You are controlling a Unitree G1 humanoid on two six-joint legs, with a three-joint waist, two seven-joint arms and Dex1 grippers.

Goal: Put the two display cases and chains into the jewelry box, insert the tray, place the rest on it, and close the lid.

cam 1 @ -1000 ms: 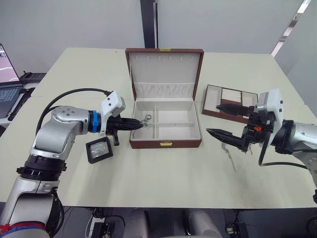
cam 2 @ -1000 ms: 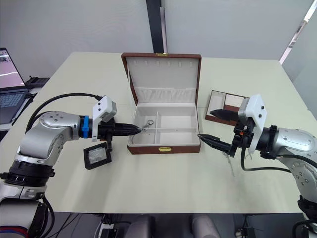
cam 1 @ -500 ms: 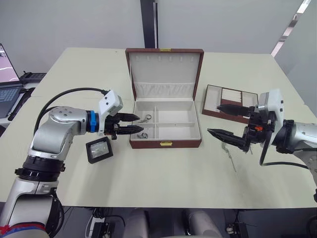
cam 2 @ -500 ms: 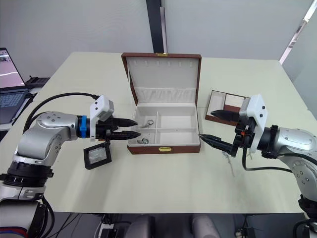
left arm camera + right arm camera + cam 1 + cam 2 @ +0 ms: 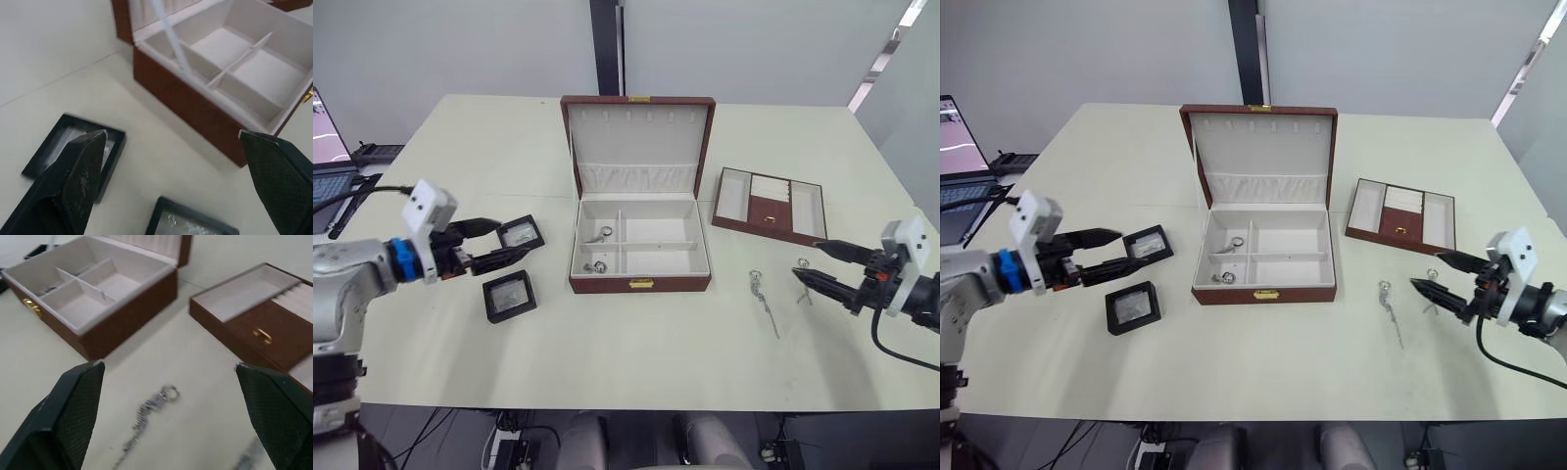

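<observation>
— Brown jewelry box [image 5: 640, 245] stands lid-up mid-worktop [image 5: 636, 343]; where are the arms from the head views?
— Left gripper [image 5: 505, 241] reaches level toward the box, fingers spread, beside two display cases [image 5: 510, 296] [image 5: 521, 232]. Right gripper [image 5: 1440, 272] hovers open near the right edge, a chain [image 5: 1391, 309] on bare worktop between it and the box, the tray [image 5: 1400, 214] behind.
— Left wrist view?
— Fingers [image 5: 78, 176] apart, cases below, box ahead.
— Right wrist view?
— Wide-open fingers [image 5: 73, 401], chain ahead.

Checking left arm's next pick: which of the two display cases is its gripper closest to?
The farther display case, beside the jewelry box: the open left gripper has its fingertips right at its edge. The other display case lies nearer the table's front edge.
</observation>
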